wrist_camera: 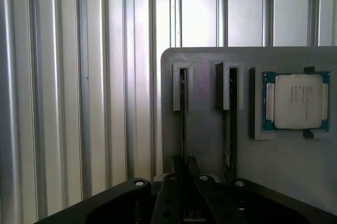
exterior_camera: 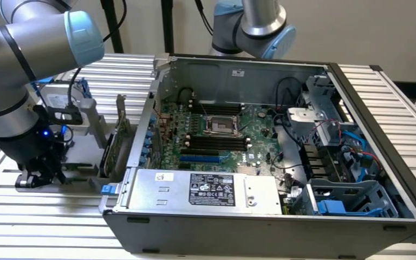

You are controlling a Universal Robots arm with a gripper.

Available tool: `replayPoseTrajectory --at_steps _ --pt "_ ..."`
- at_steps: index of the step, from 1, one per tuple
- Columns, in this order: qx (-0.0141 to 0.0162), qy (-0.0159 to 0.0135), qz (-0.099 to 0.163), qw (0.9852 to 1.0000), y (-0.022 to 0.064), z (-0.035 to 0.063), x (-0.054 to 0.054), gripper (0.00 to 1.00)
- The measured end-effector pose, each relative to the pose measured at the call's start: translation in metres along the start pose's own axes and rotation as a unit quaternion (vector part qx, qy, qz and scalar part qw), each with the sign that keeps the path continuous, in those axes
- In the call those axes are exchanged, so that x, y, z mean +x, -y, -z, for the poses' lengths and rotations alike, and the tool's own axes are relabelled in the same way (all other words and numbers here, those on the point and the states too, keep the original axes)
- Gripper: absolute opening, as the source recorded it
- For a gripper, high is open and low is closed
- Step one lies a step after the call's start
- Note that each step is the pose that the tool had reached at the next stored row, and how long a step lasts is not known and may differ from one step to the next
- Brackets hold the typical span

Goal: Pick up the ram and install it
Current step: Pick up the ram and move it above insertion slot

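Your gripper is down on the near end of the ram. The ram stands edge-on in a slot of the grey holder, so you see only a thin dark line. The contact itself is hidden, so you cannot tell whether the gripper has clamped the ram. Just beside it a second stick stands in the neighbouring slot, and past that a processor lies flat in its recess. The holder rests on the slatted tabletop. Farther off an expansion card stands upright, then the open computer case — its motherboard is well apart from the gripper.
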State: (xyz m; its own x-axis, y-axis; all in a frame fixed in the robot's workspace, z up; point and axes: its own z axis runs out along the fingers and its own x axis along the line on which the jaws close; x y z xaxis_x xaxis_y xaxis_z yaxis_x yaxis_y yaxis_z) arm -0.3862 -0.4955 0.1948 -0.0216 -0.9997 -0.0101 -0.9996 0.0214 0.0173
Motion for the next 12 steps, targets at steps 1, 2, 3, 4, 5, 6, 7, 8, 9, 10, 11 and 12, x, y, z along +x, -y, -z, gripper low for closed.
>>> replayPoseTrajectory --at_steps 1,2,3,4,5,6,7,8,9,10,11,12 --pt "0.0000 0.0000 0.000 1.0000 0.0000 0.0000 0.0000 0.14" --pt "0.0000 0.0000 0.000 1.0000 0.0000 0.0000 0.0000 0.14" --pt "0.0000 0.0000 0.000 1.0000 0.0000 0.0000 0.0000 0.14" --pt "0.0000 0.0000 0.000 1.0000 0.0000 0.0000 0.0000 0.14" --pt "0.0000 0.0000 0.000 1.0000 0.0000 0.0000 0.0001 0.14" --pt "0.0000 0.0000 0.000 1.0000 0.0000 0.0000 0.0002 0.14" --pt "0.0000 0.0000 0.000 1.0000 0.0000 0.0000 0.0003 0.14" --pt "0.0000 0.0000 0.000 1.0000 0.0000 0.0000 0.0003 0.14" --pt "0.0000 0.0000 0.000 1.0000 0.0000 0.0000 0.0003 0.14" --pt "0.0000 0.0001 0.000 1.0000 0.0000 0.0000 0.0003 0.14" --pt "0.0000 0.0001 0.000 1.0000 0.0000 0.0001 0.0003 0.14" --pt "0.0000 0.0002 0.000 1.0000 0.0000 0.0001 0.0003 0.14"
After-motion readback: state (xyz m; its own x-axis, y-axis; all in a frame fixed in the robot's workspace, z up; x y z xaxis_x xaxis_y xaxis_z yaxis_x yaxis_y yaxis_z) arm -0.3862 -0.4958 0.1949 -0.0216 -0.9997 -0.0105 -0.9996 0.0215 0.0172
